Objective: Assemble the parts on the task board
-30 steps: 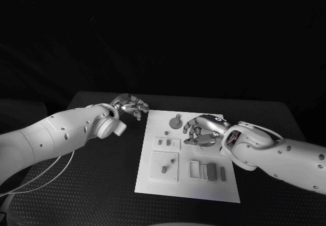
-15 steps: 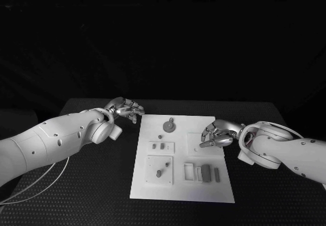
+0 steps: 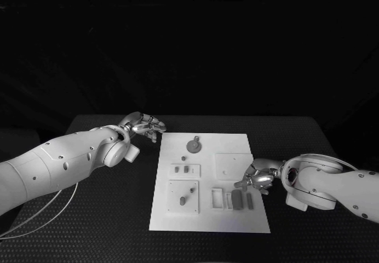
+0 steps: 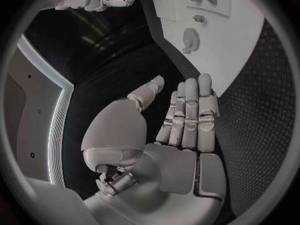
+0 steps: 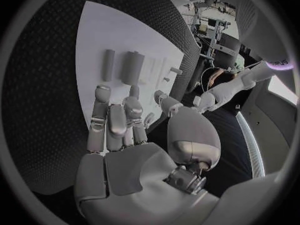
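The white task board lies in the middle of the black table. On it are a grey gear at the far end, small grey pieces and pegs on the left, and grey bars at the near right. My right hand hovers at the board's right edge just beyond the bars, fingers stretched out and holding nothing. The right wrist view shows the right hand with the bars ahead of its fingertips. My left hand is off the board's far left corner; in its wrist view the left hand has straight fingers and holds nothing.
A plain white square plate sits on the board's right half, just beyond my right hand. Black table surrounds the board on all sides. A thin cable hangs under my left arm.
My right hand has drawn back from over the square plate to the board's right edge, nearer to me. My left hand has stayed at the far left corner.
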You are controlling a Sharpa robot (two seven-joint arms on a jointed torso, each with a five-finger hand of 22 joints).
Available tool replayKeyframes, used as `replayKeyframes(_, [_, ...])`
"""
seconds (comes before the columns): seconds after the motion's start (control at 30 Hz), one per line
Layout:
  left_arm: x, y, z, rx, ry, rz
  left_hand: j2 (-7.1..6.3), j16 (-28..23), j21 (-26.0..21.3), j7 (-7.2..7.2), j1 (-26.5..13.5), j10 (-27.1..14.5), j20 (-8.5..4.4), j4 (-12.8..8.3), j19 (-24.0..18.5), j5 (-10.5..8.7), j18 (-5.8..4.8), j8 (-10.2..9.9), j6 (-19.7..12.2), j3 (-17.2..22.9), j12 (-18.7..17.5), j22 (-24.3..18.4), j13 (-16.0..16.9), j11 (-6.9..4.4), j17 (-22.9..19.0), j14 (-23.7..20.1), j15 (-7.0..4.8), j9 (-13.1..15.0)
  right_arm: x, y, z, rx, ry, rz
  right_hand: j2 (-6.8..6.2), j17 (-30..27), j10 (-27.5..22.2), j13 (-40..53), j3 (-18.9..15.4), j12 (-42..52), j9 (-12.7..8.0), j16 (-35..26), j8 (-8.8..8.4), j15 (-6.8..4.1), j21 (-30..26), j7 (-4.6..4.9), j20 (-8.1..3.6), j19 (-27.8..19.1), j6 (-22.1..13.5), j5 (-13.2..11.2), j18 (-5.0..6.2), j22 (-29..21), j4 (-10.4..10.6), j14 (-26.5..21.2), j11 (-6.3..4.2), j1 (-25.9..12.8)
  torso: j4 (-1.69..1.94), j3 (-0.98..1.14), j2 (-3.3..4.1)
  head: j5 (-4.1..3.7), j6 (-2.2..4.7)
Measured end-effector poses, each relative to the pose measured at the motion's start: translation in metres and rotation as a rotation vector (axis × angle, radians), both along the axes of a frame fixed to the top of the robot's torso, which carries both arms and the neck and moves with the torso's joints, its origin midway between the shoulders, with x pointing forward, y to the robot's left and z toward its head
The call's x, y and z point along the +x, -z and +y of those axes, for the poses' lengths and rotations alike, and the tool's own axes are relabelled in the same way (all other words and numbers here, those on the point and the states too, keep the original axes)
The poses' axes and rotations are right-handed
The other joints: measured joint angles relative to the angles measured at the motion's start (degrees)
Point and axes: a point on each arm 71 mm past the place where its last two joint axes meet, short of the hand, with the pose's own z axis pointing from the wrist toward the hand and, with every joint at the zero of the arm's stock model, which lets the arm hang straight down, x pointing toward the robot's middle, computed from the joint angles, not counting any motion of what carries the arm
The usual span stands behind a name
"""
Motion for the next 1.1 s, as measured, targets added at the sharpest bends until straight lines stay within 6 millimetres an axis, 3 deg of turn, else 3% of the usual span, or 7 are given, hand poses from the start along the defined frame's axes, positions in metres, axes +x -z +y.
replayKeyframes(0.4, [0.0, 0.0, 0.0, 0.0, -0.001, 0.001, 0.0, 0.0, 0.0, -0.01, 0.0, 0.0, -0.22, 0.0, -0.2, 0.0, -0.01, 0.0, 0.0, 0.0, 0.0, 0.1, 0.0, 0.0, 0.1, 0.0, 0.0, 0.0, -0.006, 0.011, -0.005, -0.083, 0.03, 0.087, -1.88, -0.1, 0.2, 0.0, 1.0, 0.4, 0.3, 0.4, -1.69, 0.03, 0.2, 0.14, -0.37, 0.0, -0.4, 0.0, -0.04, 0.0, 1.0, 0.1, -0.08, -2.7, 0.21, -0.18, 0.02, -0.43, -0.41])
replayKeyframes(0.6, [0.0, 0.0, 0.001, -0.001, -0.001, 0.001, 0.0, 0.0, 0.0, -0.01, 0.0, 0.0, -0.22, 0.0, -0.2, 0.0, -0.01, 0.0, 0.0, 0.0, 0.0, 0.0, 0.0, -0.01, 0.0, 0.0, 0.0, 0.0, -0.012, 0.02, -0.005, -0.11, 0.022, 0.12, -2.72, -0.6, 0.2, 0.0, 1.7, 0.6, -0.2, 0.4, -2.78, 0.05, 0.3, 0.44, -0.4, 0.0, -0.8, 0.0, -0.05, 0.0, 1.2, 0.1, -0.06, -3.6, 0.22, -0.18, 0.05, -0.47, -0.65])
replayKeyframes(1.1, [0.0, 0.0, 0.002, -0.001, -0.001, 0.002, 0.2, 0.0, -0.2, -0.04, -0.2, -0.2, -0.21, 0.1, -0.2, 0.0, -0.02, 0.0, 0.0, -0.1, 0.0, 0.1, 0.0, 0.2, 0.2, 0.0, 0.01, 0.0, -0.011, 0.03, 0.004, -0.112, 0.018, 0.124, -4.34, -2.6, -2.3, -1.4, 3.9, -1.4, -1.6, 0.4, -5.69, 1.5, 0.3, 1.48, -0.59, -0.2, -2.9, 0.0, -0.53, 0.0, 1.2, -1.3, 1.46, -4.5, 0.21, -0.15, 0.09, -0.18, -1.11])
